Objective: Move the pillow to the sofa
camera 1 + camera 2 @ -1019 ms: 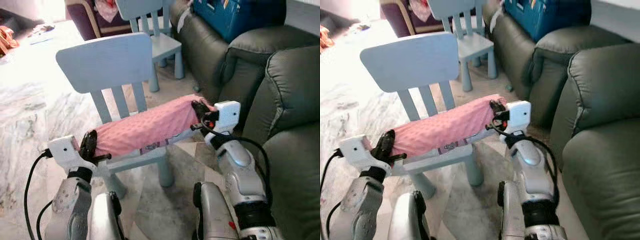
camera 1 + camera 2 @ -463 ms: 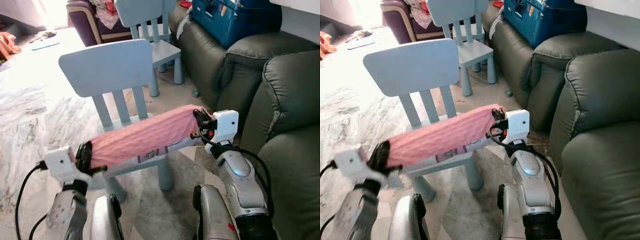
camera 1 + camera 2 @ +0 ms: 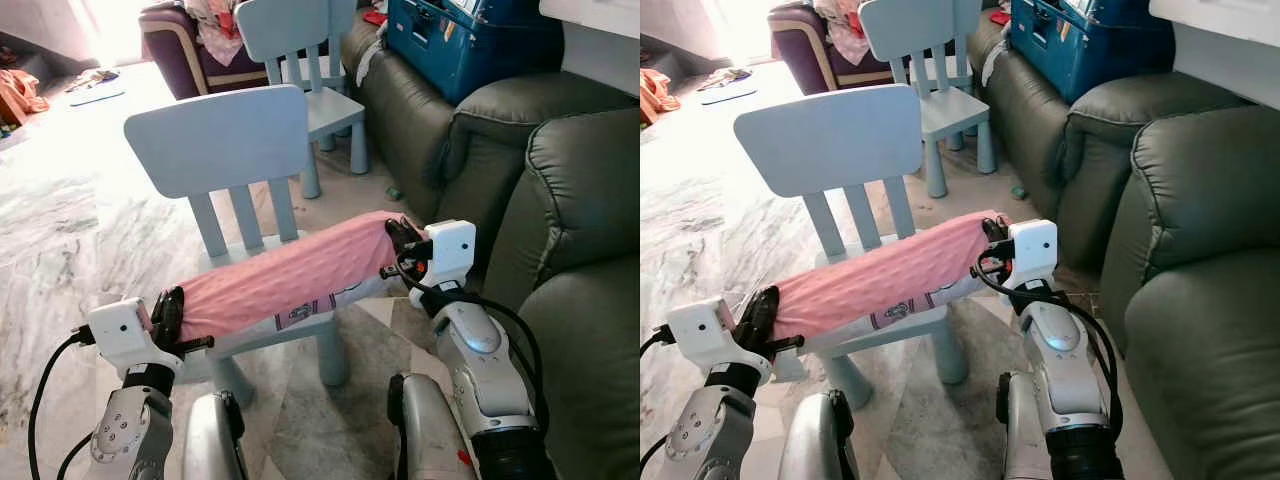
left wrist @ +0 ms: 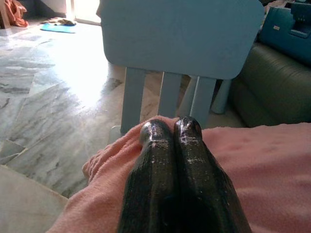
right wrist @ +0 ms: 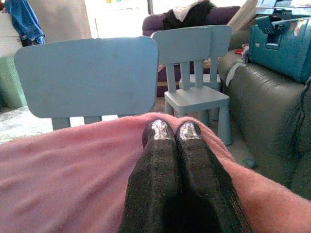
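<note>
A long pink pillow (image 3: pixel 285 275) hangs lengthwise just above the seat of a light blue child's chair (image 3: pixel 222 140), held up between my two grippers. My left gripper (image 3: pixel 168 312) is shut on its left end, the black fingers (image 4: pixel 167 145) pressed together on top of the pink fabric (image 4: pixel 272 165). My right gripper (image 3: pixel 398 238) is shut on its right end, fingers (image 5: pixel 172 141) lying side by side on the pillow (image 5: pixel 73 170). The dark green sofa (image 3: pixel 590 190) stands close on my right.
A second blue chair (image 3: pixel 300 40) stands behind the first, next to the sofa arm. A blue case (image 3: pixel 470 40) rests on the far sofa seat. A purple armchair (image 3: pixel 190 45) with clothes is at the back. Marble floor (image 3: pixel 60 200) spreads to the left.
The view has shifted and tilted up slightly. The pillow has stayed at about the same height above the chair seat, still gripped at both ends.
</note>
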`<state>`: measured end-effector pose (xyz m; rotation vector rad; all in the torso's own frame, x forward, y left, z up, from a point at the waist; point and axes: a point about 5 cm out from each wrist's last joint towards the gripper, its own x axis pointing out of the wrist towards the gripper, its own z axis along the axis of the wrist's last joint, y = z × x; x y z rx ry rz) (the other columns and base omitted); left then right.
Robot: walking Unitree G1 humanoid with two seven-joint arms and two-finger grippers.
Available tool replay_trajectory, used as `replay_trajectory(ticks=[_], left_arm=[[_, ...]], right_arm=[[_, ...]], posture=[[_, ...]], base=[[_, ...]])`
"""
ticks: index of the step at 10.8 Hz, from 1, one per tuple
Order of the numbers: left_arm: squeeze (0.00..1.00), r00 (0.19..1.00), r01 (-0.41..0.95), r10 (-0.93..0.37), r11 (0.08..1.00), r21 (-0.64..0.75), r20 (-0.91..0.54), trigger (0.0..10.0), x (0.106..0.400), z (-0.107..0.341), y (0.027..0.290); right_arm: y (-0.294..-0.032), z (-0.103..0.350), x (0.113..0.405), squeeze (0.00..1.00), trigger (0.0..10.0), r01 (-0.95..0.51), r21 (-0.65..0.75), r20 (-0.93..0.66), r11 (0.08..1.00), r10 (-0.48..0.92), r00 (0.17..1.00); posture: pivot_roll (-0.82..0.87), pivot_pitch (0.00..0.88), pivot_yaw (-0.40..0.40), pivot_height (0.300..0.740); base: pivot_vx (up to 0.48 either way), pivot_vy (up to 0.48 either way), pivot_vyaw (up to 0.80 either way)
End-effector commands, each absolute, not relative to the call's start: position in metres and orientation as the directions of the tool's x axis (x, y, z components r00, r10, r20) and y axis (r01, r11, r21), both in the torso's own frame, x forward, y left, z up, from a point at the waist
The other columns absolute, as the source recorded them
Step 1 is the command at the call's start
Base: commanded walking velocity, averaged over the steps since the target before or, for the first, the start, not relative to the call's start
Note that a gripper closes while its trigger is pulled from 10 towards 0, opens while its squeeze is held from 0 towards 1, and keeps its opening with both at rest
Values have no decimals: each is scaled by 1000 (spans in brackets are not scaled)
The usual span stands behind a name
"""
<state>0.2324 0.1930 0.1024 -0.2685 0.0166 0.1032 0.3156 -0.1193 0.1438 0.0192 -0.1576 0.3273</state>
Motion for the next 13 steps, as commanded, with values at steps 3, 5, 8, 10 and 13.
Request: replay_trajectory(ticks=[3, 5, 8, 10, 13], left_arm=[[0, 993, -119, 121, 962, -247, -11, 0, 232, 107, 199], [0, 994, -111, 111, 963, -247, -12, 0, 234, 106, 198], [0, 993, -115, 115, 961, -251, -14, 0, 234, 106, 199], [0, 993, -114, 114, 961, -251, -15, 0, 234, 106, 199], [0, 994, -111, 109, 962, -251, -19, 0, 234, 105, 198]], right_arm=[[-118, 155, 317, 0, 0, -322, -13, 204, 947, 317, 926], [-119, 156, 317, 0, 0, -320, -8, 205, 947, 315, 927], [-119, 155, 318, 0, 0, -321, -1, 203, 947, 315, 927], [-119, 155, 318, 0, 0, -322, 6, 203, 947, 314, 927], [-119, 155, 318, 0, 0, -322, 9, 200, 947, 314, 928]], posture=[[-151, 14, 92, 506], [-154, 16, 96, 525], [-150, 17, 96, 585], [-150, 16, 100, 615], [-153, 20, 100, 670]], base=[[0, 0, 0], [0, 0, 0], [0, 0, 0], [0, 0, 0], [0, 0, 0]])
